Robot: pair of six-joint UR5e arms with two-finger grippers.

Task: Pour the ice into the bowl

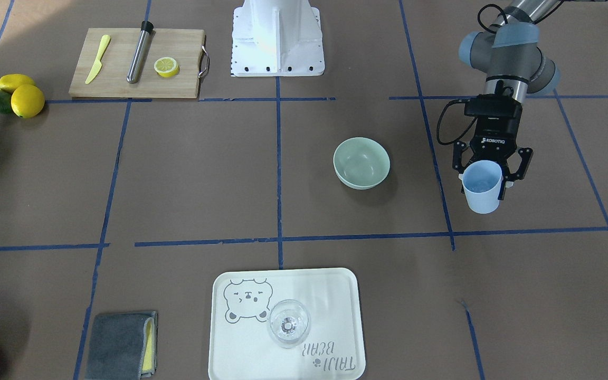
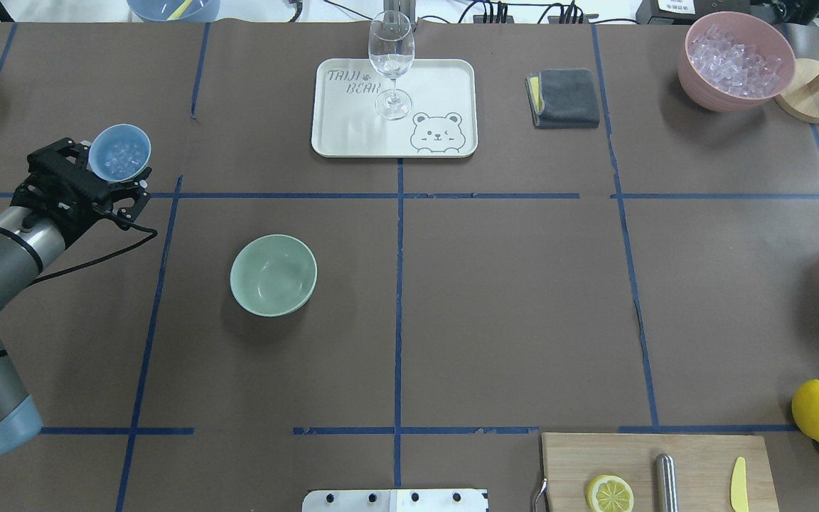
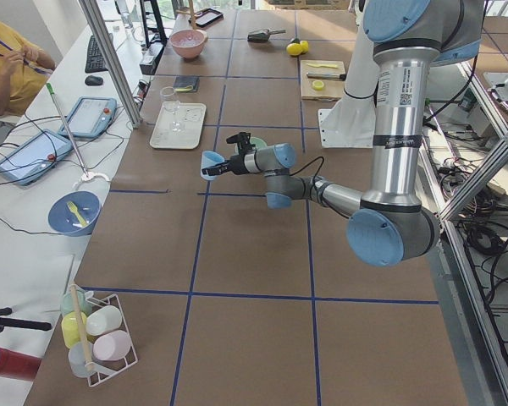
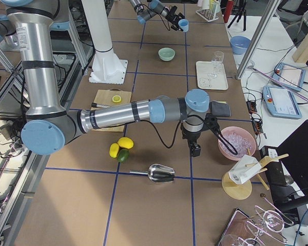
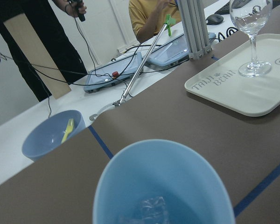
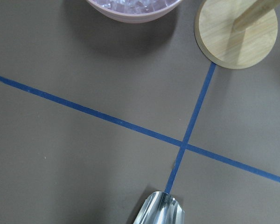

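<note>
My left claw (image 1: 487, 174) is clenched around the blue cup (image 1: 481, 196), held upright so the ice (image 2: 119, 153) sits at its bottom until I am over the target. The green bowl (image 2: 274, 274) stands empty and well apart, at about four o'clock from the cup in the overhead view. Out in the open, it leaves me room to swing in and tip. The right claw (image 4: 195, 148) hangs far off by the pink tub (image 4: 237, 142), out of the way. It is released, not clenched.

Pale green bowl (image 4: 167, 53) on table (image 4: 154, 215)
</note>
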